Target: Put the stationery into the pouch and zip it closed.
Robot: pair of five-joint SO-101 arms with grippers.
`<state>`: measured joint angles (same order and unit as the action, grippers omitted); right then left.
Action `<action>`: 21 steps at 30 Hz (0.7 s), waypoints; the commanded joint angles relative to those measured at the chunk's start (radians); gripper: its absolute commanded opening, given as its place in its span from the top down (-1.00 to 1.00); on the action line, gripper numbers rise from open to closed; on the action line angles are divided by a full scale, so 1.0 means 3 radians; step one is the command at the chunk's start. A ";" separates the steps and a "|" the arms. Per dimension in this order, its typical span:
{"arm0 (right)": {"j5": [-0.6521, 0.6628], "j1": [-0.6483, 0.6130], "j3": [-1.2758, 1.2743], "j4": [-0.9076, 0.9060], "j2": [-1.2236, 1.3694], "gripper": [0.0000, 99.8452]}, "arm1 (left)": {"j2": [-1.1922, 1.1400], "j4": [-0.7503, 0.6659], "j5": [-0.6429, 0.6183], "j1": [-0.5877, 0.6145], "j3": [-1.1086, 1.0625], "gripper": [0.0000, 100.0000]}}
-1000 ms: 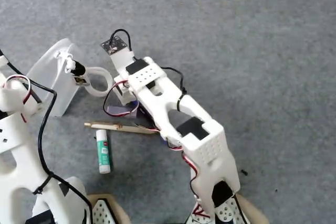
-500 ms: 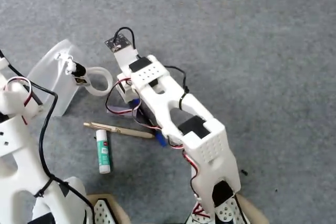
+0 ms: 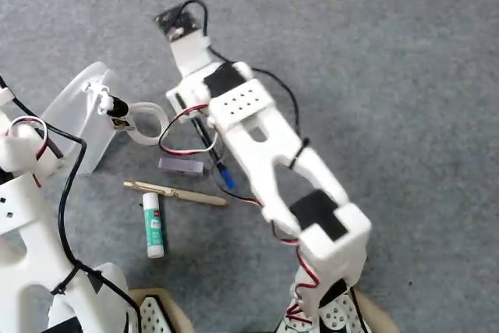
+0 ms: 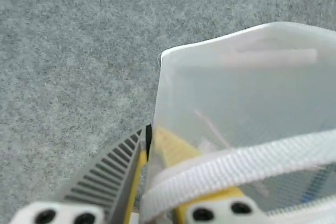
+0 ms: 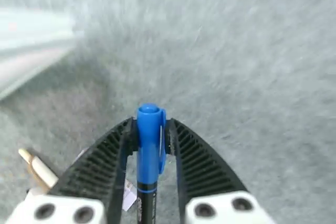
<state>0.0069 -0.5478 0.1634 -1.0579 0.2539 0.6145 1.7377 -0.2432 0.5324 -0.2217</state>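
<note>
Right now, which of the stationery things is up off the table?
The blue pen: it alone is gripped in the right gripper. The glue stick, pale wooden stick and purple block lie on the table.

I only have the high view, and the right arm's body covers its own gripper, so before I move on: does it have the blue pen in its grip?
Observer: Yes. The right wrist view shows the right gripper shut on the blue-capped pen, with the cap end poking out past its ribbed fingertips.
Operator: And the left one, on the pouch?
Observer: The left wrist view shows the left gripper shut on the edge of the translucent plastic pouch, with the wall pinched between its fingers.
</note>
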 commanded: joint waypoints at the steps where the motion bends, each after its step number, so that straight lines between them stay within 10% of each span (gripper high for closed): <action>1: -0.0159 0.0113 0.0176 0.0031 -0.0509 0.98 | -0.0010 0.0061 0.0036 0.0033 -0.0023 0.94; 21: -0.0261 0.0169 0.0171 0.0353 -0.2018 0.98 | -0.0010 0.0066 0.0031 -0.0826 -0.0304 0.94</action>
<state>-0.0637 -0.5048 0.1634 -1.0134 -0.2831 0.6176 1.7438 -0.2355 0.3145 -0.2723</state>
